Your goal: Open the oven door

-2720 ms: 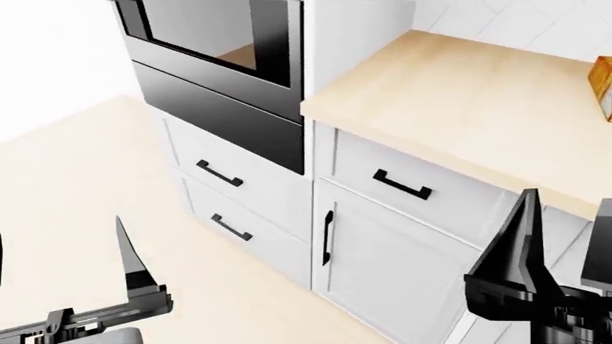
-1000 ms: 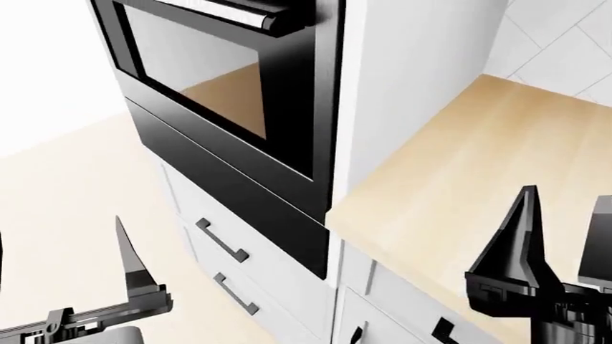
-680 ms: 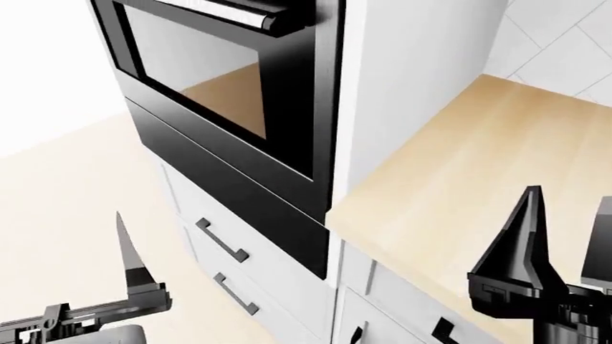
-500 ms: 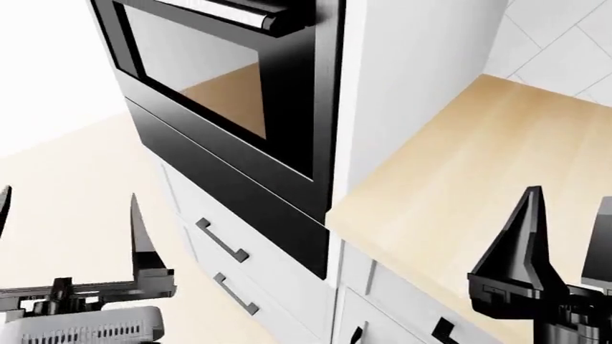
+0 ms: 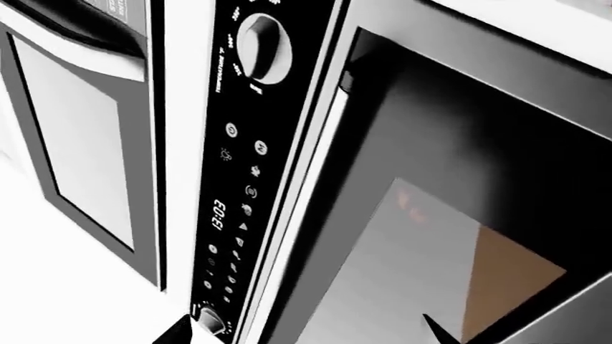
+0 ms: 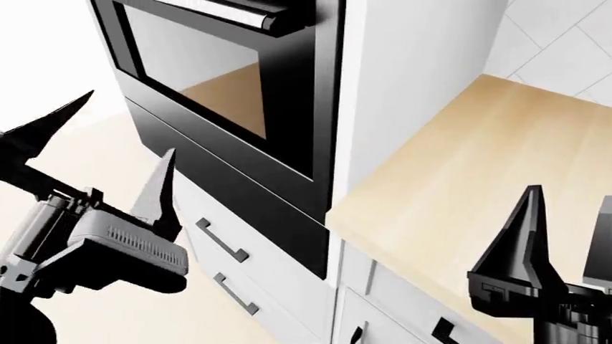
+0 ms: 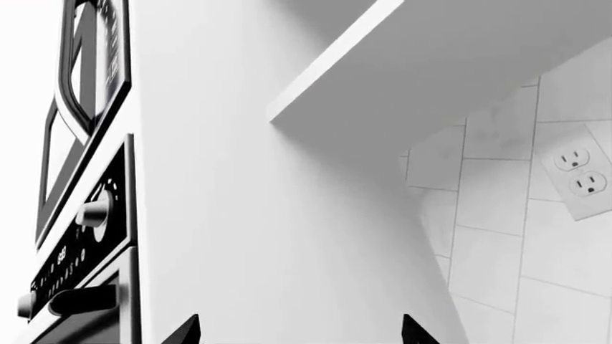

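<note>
The oven door is glossy black with a large glass window, set in the tall white cabinet at the upper left of the head view. Its silver bar handle runs along the door's top edge. My left gripper is open and empty, raised in front of the plain black panel below the door, apart from it. In the left wrist view the door's glass lies beside the control strip with its knob. My right gripper hangs open and empty at the lower right, over the counter edge.
A wooden countertop runs to the right of the oven cabinet. White drawers with black handles sit under the oven. The right wrist view faces the white cabinet side and a tiled wall with an outlet.
My left gripper has risen from the bottom left corner and tilted toward the oven front. The right gripper has stayed put. The head view rose toward the oven before that.
</note>
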Available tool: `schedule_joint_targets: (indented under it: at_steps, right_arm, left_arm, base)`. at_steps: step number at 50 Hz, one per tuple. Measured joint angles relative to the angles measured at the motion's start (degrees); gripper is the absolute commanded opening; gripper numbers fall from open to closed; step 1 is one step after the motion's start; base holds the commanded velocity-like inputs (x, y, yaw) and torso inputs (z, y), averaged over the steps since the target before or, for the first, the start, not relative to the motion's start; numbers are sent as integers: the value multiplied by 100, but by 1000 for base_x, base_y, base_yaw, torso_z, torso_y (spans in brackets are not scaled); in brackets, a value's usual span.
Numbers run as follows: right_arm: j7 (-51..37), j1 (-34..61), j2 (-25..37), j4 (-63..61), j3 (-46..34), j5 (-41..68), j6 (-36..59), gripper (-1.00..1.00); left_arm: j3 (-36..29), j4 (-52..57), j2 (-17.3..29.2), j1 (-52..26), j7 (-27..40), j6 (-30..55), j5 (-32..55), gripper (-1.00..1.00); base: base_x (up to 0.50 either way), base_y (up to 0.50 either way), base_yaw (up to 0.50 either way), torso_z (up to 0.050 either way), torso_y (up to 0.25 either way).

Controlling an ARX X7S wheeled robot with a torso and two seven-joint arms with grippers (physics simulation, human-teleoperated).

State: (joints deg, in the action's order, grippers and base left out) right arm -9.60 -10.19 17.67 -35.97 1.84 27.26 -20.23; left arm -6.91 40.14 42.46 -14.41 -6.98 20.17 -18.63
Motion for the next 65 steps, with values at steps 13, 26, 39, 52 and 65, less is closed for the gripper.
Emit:
schedule_joint_targets:
  at_steps: [13, 26, 39, 52, 65]
  right_arm:
    - [-14, 13, 13, 39, -21, -43, -23, 100]
    - [-20, 13, 33, 63, -44, -51, -46, 100]
    - [-38, 8, 50, 68, -72, -47, -57, 100]
    - [-60, 1, 85, 63, -83, -8, -55, 100]
    - [-65, 3, 108, 80, -98, 29, -80, 100]
  left_arm:
    - [-282, -424, 572, -1184, -824, -330, 152, 100]
    - [-809, -1043, 896, -2393, -1750, -831, 232, 100]
    - [-1464, -1992, 867, -3556, -2537, -1515, 169, 100]
    - [-1872, -2748, 677, -4238, -2818, -1919, -29, 100]
    - [-2018, -3079, 507, -4508, -2766, -2081, -169, 100]
  base:
    - [0, 0, 0, 0, 0]
    - [0, 0, 0, 0, 0]
    - [0, 0, 0, 0, 0]
    - [0, 0, 0, 0, 0]
    - [0, 0, 0, 0, 0]
